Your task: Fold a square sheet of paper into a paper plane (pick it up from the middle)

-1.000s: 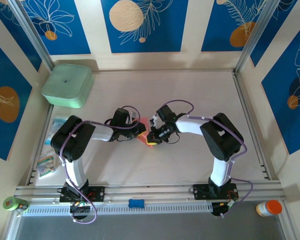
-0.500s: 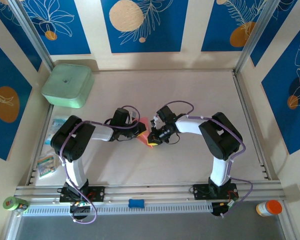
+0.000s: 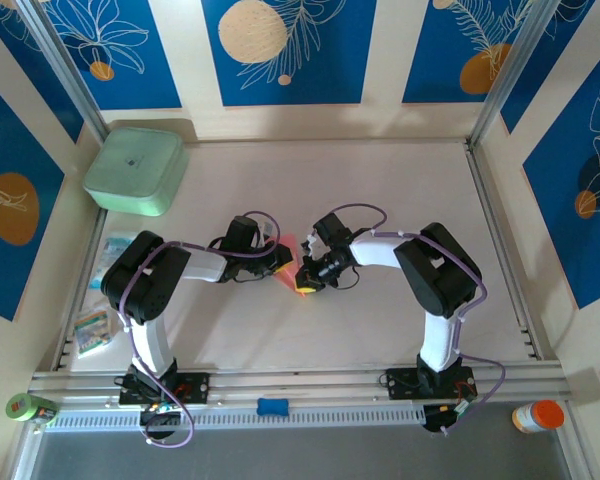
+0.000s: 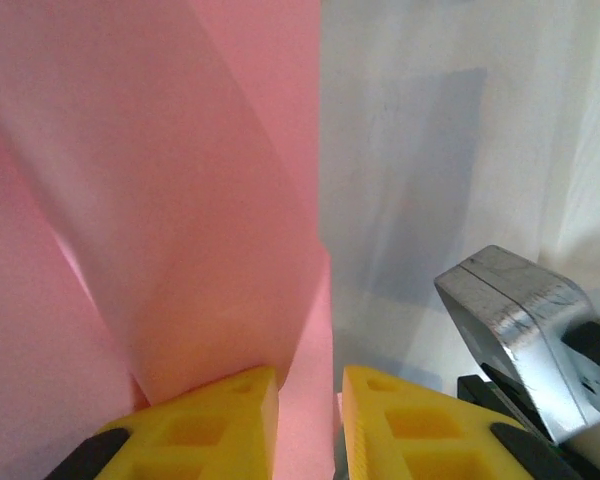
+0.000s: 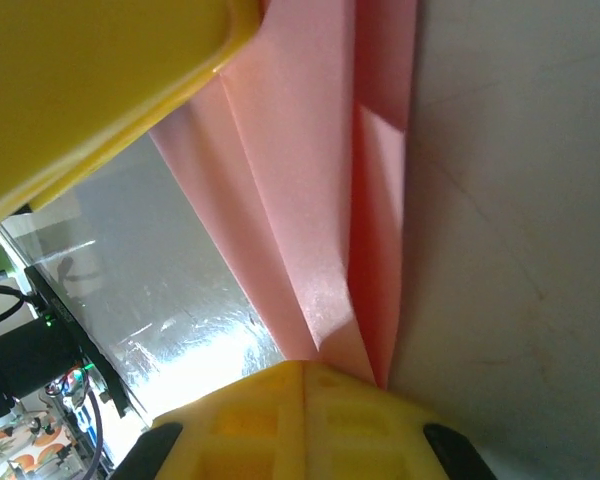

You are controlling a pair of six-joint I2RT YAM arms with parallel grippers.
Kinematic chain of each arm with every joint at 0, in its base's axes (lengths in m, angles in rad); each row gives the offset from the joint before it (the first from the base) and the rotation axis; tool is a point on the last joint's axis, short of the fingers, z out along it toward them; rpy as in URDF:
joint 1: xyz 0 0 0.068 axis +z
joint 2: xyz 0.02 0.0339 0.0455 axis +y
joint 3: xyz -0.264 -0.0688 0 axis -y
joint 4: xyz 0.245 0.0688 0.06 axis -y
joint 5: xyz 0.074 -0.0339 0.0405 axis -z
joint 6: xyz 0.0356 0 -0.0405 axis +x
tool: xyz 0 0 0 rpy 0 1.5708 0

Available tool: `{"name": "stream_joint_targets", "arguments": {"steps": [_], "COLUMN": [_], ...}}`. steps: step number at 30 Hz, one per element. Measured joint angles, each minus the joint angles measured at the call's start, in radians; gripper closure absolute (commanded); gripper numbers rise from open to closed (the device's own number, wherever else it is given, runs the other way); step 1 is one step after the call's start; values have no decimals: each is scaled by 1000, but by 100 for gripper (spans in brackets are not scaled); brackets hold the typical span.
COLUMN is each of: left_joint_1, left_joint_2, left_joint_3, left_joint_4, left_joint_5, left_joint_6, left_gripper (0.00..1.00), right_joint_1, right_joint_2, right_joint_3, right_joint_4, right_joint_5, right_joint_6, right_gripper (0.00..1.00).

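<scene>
The square sheet of paper [image 3: 291, 246], pink-red and folded into narrow layers, lies at the middle of the table between both grippers. In the left wrist view its folds [image 4: 180, 200] rise from my left gripper [image 4: 310, 410], whose yellow jaws stand a little apart with a pink strip in the gap and a fold lying over the left finger. My right gripper [image 5: 305, 375] is shut, and the pink creases [image 5: 300, 200] run down to its tips. I cannot tell whether it pinches them. From above, the left gripper [image 3: 283, 262] and right gripper [image 3: 302, 281] almost touch.
A mint-green square box [image 3: 135, 170] sits at the back left. Small printed packets [image 3: 92, 330] lie along the left edge. A metal rail [image 3: 500, 240] borders the table on the right. Part of the right gripper's silver body [image 4: 520, 310] is close beside my left fingers.
The right arm has eased slightly to the left. Both grippers stay at the paper.
</scene>
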Motion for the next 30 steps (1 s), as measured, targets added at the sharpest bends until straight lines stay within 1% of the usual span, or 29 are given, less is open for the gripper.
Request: {"name": "stream_joint_targets", "arguments": {"steps": [5,9,14,20,25,30], "left_joint_1": [0,0,0,5,6,7], "left_joint_2": [-4,-21,-78,-148,-145,-91], "left_joint_3": [3,10,15,15,14,15], "left_joint_4": [-8,-48,-109,-158,-164,-109], "left_joint_5": [3,3,6,-2,-2,10], "left_joint_6": [0,-3,8,84,118,119], "left_gripper": [73,70,68,69,69,70], "right_joint_1": [-6,-9,-19,-47,-58,-60], "right_joint_2": [15,18,18,10,10,10], "right_joint_3": [6,19,38,41,42,44], "right_joint_4": [-3,-36,-139,-245,-283,-296], "right_joint_5": [-23,-26,-22,-26,-31,-29], "right_joint_6": [-5,-37,-144,-287,-341,-357], "right_gripper": [95,95,95,95,95,95]}}
